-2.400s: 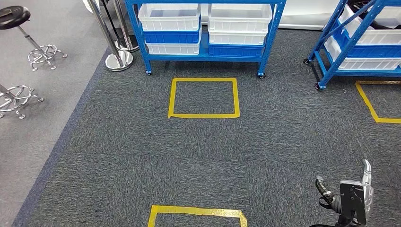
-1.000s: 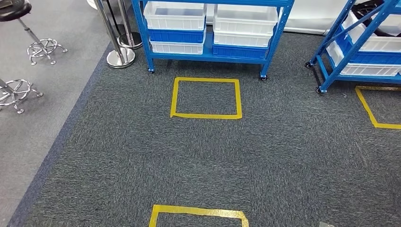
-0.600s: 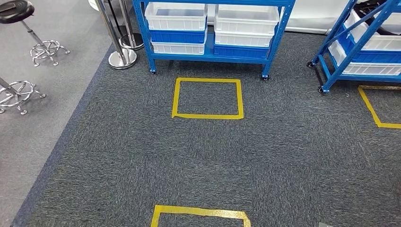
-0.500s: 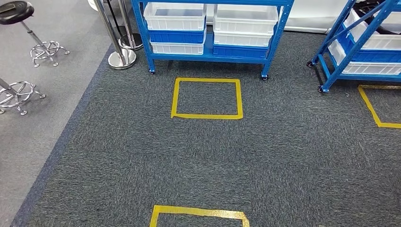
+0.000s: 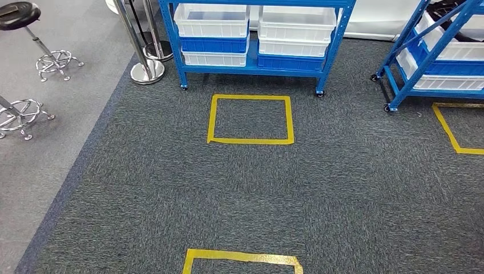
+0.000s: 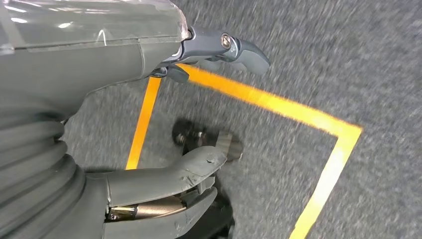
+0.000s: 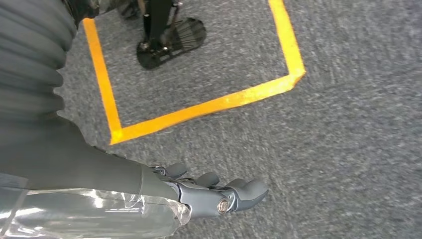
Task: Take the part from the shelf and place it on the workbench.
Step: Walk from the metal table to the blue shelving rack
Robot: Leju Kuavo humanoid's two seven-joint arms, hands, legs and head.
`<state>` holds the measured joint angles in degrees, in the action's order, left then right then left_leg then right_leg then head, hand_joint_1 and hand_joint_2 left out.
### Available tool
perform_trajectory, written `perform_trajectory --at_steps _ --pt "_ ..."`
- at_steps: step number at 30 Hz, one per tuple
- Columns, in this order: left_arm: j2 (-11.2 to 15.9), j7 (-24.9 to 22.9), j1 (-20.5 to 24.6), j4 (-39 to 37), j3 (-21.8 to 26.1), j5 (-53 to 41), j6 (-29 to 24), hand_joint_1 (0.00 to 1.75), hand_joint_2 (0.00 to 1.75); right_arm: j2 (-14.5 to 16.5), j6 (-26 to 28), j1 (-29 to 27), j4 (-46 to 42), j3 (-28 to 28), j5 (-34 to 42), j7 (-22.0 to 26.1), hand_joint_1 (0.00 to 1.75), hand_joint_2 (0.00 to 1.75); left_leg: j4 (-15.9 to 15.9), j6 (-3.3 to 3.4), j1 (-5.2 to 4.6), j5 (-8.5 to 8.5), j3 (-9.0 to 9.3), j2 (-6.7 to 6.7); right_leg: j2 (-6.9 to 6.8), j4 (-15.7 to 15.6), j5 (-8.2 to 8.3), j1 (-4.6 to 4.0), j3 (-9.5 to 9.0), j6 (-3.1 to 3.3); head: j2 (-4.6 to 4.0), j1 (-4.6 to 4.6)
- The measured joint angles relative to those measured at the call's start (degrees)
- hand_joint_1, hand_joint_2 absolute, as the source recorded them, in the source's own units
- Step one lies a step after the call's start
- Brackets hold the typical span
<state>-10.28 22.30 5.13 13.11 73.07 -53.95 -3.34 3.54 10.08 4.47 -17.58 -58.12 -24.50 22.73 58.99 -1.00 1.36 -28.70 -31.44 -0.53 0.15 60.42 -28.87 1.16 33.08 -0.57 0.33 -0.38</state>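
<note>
The shelf (image 5: pixel 257 34) stands ahead past a yellow floor square (image 5: pixel 251 119), bins stacked; no part is discernible from here. Both arms hang for walking: left hand (image 6: pixel 199 114) and right hand (image 7: pixel 209 191) empty, fingers apparently loosely apart

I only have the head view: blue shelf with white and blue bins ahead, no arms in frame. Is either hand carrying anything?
Observer: The left hand holds nothing; its wrist view shows the thumb and fingers apart.
Operator: And the right one?
Observer: I see nothing in the right hand either; its dark fingers reach out over the dark grey carpet.
Operator: What lies below the left hand?
Observer: A corner of a yellow tape outline on the carpet.
</note>
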Motion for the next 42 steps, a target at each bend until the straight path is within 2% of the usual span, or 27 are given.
perform_trajectory --at_steps 8,42 --pt "0.09 0.85 -0.06 0.00 -0.16 -0.02 -1.07 0.00 1.75 1.54 0.47 0.03 1.18 -0.15 -0.65 0.68 0.00 1.75 0.01 0.41 -0.32 -0.01 -0.01 0.00 0.00 -0.59 0.27 0.15 -0.28 -0.50 0.00 0.00" --pt "0.14 1.31 -0.05 0.02 -0.16 -0.69 -2.36 0.00 1.75 2.26 0.73 0.03 1.55 -1.76 -2.26 0.78 0.00 1.75 0.00 0.57 -0.35 -0.04 0.04 0.01 0.00 -0.59 0.28 0.16 -0.27 -0.53 0.00 -0.01"
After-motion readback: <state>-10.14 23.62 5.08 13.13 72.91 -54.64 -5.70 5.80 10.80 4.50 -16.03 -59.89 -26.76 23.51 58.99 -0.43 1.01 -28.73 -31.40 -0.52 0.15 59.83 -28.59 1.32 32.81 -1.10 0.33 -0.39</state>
